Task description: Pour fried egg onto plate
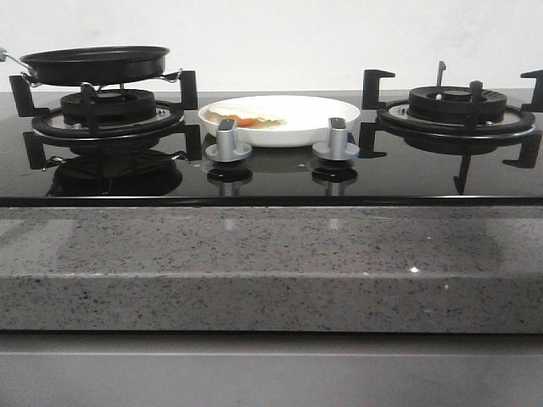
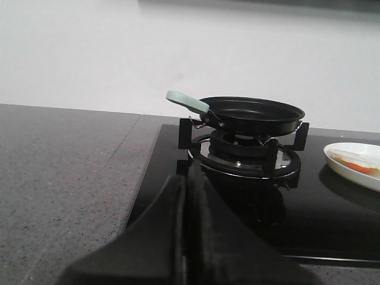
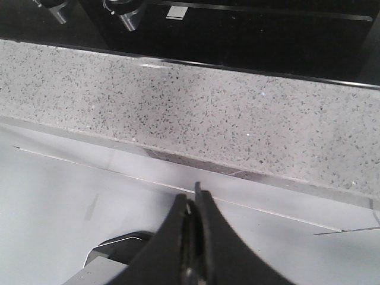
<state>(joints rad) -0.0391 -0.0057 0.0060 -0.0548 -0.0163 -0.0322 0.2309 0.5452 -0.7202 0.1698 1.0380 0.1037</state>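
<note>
Granite desk (image 1: 254,271) edge filled front view; fried egg (image 1: 242,117) lay on plate (image 1: 297,127). Only wrist views showed left claw (image 2: 186,196) and right claw (image 3: 191,208), both pressed closed, empty.

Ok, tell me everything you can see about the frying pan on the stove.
The frying pan is small, round and shallow, black inside and out, with a pale mint-green handle joined by a metal bracket. It sits level on the black pan supports of the left burner, handle pointing away from the plate. It looks empty; the fried egg lies on the plate. Neither gripper touches it.
</note>
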